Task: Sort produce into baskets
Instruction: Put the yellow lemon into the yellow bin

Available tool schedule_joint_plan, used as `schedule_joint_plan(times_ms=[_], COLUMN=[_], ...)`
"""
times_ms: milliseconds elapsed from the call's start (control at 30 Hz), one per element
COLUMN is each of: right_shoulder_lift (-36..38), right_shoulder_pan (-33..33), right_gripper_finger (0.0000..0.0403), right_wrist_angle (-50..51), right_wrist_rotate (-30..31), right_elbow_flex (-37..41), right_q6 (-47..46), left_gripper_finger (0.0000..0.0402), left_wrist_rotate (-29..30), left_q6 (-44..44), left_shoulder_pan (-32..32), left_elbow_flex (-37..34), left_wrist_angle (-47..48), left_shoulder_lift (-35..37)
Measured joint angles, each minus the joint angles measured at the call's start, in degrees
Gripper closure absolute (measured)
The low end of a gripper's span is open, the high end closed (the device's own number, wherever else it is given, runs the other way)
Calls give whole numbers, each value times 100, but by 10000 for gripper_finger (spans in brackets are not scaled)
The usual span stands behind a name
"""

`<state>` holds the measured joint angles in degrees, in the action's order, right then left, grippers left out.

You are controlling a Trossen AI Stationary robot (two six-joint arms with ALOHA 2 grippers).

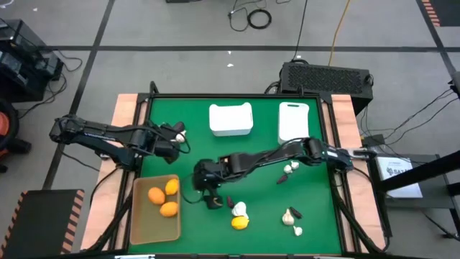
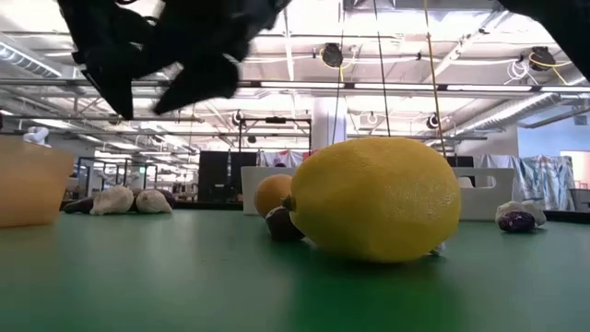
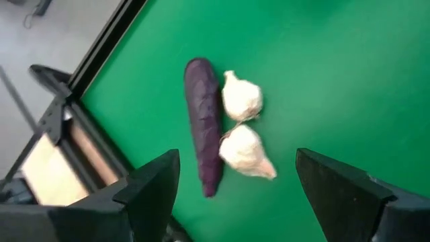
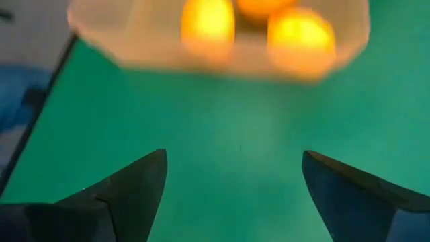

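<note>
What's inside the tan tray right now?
The tan tray holds three orange and yellow-orange round fruits, bunched toward its far end. The rest of its floor shows bare. Nothing covers it from above; the right end effector hangs beside it, open and empty.

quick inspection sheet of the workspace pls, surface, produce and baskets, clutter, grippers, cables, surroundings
surface: green mat on a wood-edged table.
job's things: three orange fruits lie in the tan tray; both white bins look empty; a lemon, garlic bulbs and dark purple pieces lie loose on the mat; one eggplant lies beside two bulbs under the left wrist.
clutter: nothing seen.
grippers: left gripper open above the eggplant and bulbs; right gripper open over bare mat beside the tray, empty.
cables: coils on the floor beyond the table.
surroundings: black box behind the table, equipment at both sides.
</note>
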<state>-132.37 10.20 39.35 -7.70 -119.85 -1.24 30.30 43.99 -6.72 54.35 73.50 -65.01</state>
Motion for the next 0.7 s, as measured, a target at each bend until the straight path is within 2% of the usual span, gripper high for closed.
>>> schedule_joint_plan(times_ms=[233,367,433,533,567,700], right_shoulder_lift=[111,109,107,102,102,102], right_shoulder_pan=[0,-9,11,166,228,484], right_gripper_finger=[67,67,68,75,79,96], right_wrist_angle=[1358,1920,2190,2600,2762,3367], right_wrist_rotate=[36,51,353,1309,1456,1495], right_elbow_flex=[0,88,129,129,129,129], right_q6=[-158,-350,-223,-98,-78,-135], left_gripper_finger=[97,97,97,97,97,97], left_wrist_rotate=[-286,-828,-1108,-1533,-1658,-2132], left_q6=[-119,-15,214,365,365,353], left_shoulder_pan=[0,0,0,0,0,-4], left_elbow_flex=[0,0,0,0,0,0], left_wrist_angle=[-604,-1085,-1372,-1915,-2104,-2852], left_shoulder_lift=[0,-30,-83,-247,-330,-735])
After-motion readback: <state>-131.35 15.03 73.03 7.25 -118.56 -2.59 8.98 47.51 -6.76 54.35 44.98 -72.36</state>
